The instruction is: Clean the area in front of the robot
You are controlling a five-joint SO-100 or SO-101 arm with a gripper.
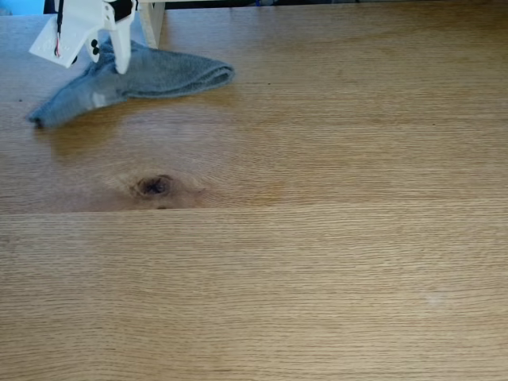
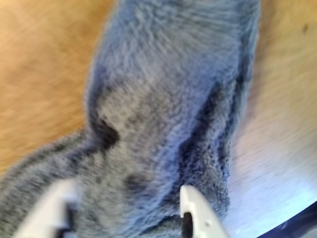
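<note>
- Oak tabletop (image 1: 333, 262) spreads wide and light brown across the fixed view, its fine grain running left to right.
- White gripper (image 1: 111, 62) comes down at the top left of that view, its tips set into a grey cloth (image 1: 163, 75); thin red and black wires run along the white arm (image 1: 71, 28) above it.
- In the wrist view the gripper (image 2: 124, 213) shows two white fingers (image 2: 195, 210) spread apart at the bottom edge, with a raised fold of the cloth (image 2: 168, 99) between them; whether they squeeze it I cannot tell.
- The cloth lies bunched and folded near the table's far edge, one end trailing down to the left, the other rounded off to the right.
- A pale wooden post (image 1: 151, 22) stands just behind the cloth.
- A dark oval knot (image 1: 155, 186) sits in the wood nearer the camera, well apart from the cloth, and a plank seam (image 1: 317, 203) crosses the table just below it.
- Bare wood (image 2: 44, 74) lies on both sides of the cloth in the wrist view, which is blurred.
</note>
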